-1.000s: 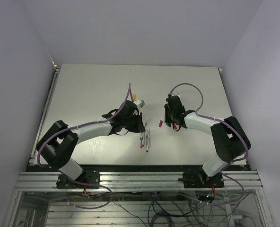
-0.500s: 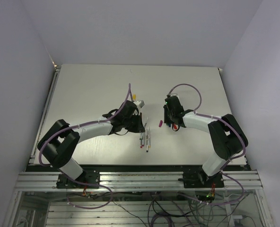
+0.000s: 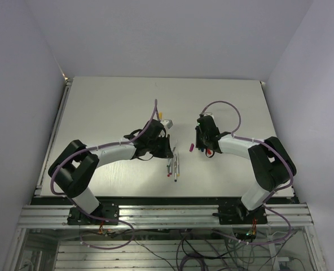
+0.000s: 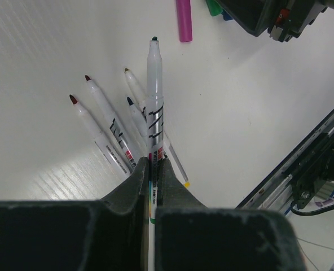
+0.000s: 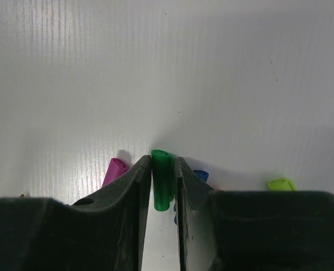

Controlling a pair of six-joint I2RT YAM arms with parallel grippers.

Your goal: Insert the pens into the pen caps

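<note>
A whitish pen (image 4: 154,96) with a dark tip juts out from the left fingers (image 4: 134,189), which are clamped on its barrel. It points toward a purple cap (image 4: 183,20). Four more pens (image 4: 115,127) lie fanned on the tabletop (image 4: 54,51) just beneath it. A dark green cap (image 5: 162,186) is between the right fingers (image 5: 137,189). A blue cap (image 5: 200,175) and a light green cap (image 5: 281,184) lie close beside it on the tabletop.
</note>
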